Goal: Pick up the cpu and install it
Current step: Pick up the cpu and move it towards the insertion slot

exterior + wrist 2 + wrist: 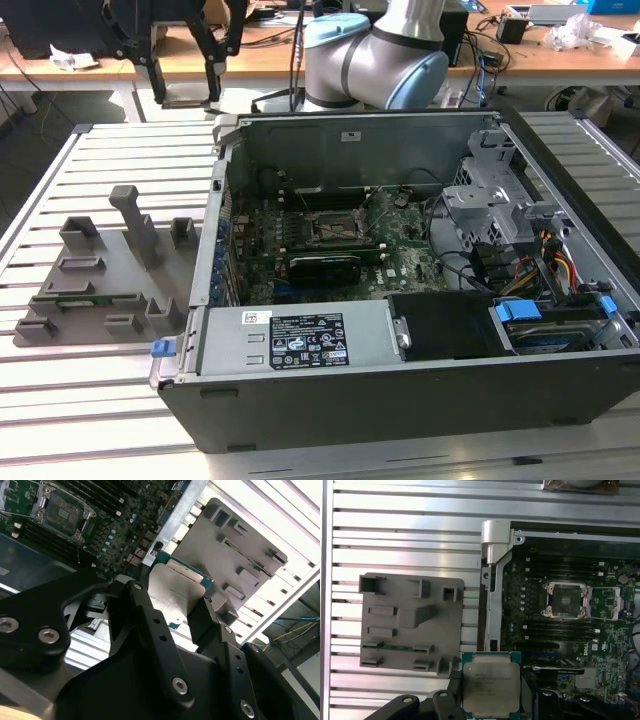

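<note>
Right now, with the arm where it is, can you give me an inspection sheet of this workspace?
Surface: slatted metal table carrying the open computer case.
Job's things: cpu in the gripper, apart from the socket; socket shows a dark centre, no chip in it.
Clutter: grey fixture plate beside the case; black card inside the case.
Grippers: gripper shut on the cpu, fingers on two opposite edges.
Cables: coloured bundle inside the case, at the exterior view's right.
Surroundings: wooden desks behind, with gear on them.

Fingers [145,615] clamped w/ cpu [491,687] btwn them.
</note>
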`<state>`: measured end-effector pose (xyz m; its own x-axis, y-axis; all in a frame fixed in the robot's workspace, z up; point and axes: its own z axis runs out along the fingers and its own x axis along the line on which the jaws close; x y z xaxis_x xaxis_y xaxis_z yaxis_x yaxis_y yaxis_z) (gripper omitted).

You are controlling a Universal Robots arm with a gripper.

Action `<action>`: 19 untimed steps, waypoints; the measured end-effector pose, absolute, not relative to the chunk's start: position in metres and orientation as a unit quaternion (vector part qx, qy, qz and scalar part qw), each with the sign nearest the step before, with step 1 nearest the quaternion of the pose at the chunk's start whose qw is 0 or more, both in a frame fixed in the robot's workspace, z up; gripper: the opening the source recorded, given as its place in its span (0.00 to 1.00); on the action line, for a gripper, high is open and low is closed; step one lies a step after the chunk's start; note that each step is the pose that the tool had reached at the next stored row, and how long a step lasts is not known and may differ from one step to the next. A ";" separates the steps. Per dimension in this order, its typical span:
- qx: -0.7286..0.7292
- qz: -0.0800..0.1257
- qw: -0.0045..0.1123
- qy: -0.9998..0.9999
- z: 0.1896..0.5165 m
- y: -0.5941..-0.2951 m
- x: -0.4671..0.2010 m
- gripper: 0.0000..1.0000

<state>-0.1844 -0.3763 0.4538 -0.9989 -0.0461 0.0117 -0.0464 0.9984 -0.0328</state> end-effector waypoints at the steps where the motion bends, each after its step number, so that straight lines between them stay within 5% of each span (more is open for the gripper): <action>1: 0.023 0.017 0.005 -1.000 0.454 -0.376 -0.182 0.55; 19: 0.024 0.007 0.006 -1.000 0.441 -0.374 -0.130 0.55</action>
